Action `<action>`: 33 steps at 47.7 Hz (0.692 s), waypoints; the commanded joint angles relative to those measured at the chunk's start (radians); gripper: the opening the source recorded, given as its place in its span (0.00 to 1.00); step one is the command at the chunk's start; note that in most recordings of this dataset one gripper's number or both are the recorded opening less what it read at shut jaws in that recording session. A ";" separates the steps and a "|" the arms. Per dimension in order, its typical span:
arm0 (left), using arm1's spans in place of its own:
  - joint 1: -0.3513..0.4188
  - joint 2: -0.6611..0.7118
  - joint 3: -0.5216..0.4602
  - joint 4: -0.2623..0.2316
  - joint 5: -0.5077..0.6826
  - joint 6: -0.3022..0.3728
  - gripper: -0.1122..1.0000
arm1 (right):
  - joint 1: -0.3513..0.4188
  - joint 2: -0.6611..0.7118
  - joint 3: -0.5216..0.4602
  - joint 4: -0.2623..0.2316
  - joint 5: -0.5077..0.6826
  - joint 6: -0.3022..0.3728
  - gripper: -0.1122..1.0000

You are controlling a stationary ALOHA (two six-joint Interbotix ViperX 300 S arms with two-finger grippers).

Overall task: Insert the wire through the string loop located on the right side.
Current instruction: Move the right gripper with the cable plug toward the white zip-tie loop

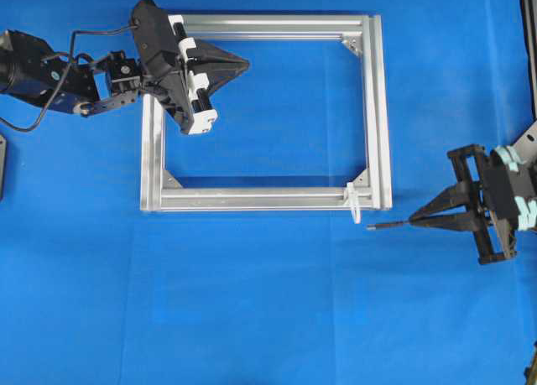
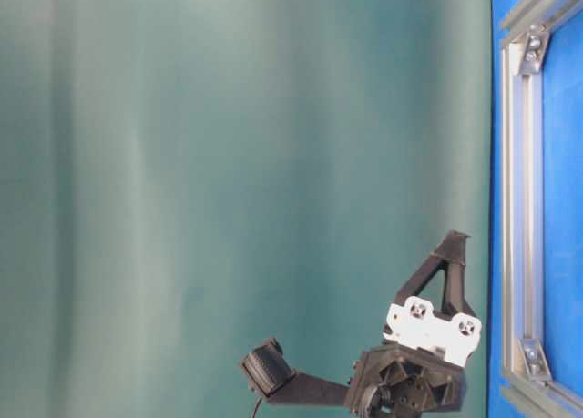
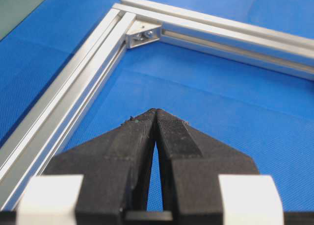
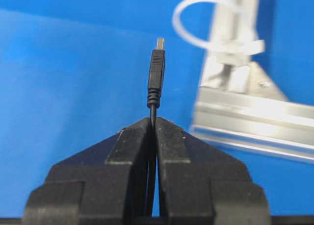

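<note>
My right gripper (image 1: 413, 221) (image 4: 154, 119) is shut on the wire (image 4: 155, 78), whose black plug with a metallic tip (image 1: 379, 226) sticks out ahead of the fingertips, pointing left. The white string loop (image 1: 354, 205) (image 4: 196, 20) is tied round the silver frame's bottom bar near its right corner. The plug tip is a short way to the right of the loop and slightly below it, not touching. My left gripper (image 1: 246, 65) (image 3: 156, 111) is shut on nothing, hovering inside the frame's upper left part.
The silver aluminium frame (image 1: 379, 108) (image 3: 68, 97) (image 2: 521, 218) lies flat on the blue cloth, with corner brackets (image 3: 143, 35) inside its corners. The left arm's body (image 1: 50, 75) stretches in from the left edge. Blue cloth surrounds the frame on all sides.
</note>
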 commanded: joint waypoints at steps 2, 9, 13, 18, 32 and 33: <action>-0.005 -0.034 -0.005 0.003 -0.005 0.002 0.10 | -0.044 -0.018 -0.005 0.000 -0.011 -0.011 0.07; -0.006 -0.034 -0.005 0.003 -0.003 0.002 0.10 | -0.081 -0.029 -0.002 0.002 -0.011 -0.014 0.07; -0.006 -0.034 -0.006 0.003 -0.005 0.002 0.10 | -0.084 -0.029 -0.002 0.000 -0.011 -0.014 0.07; -0.006 -0.034 -0.005 0.003 -0.005 0.003 0.10 | -0.084 -0.029 -0.002 0.002 -0.011 -0.014 0.07; -0.006 -0.034 -0.005 0.003 -0.003 0.003 0.10 | -0.084 -0.029 -0.002 0.000 -0.011 -0.014 0.07; -0.006 -0.034 -0.005 0.003 -0.005 0.003 0.10 | -0.084 -0.029 -0.002 0.000 -0.009 -0.014 0.07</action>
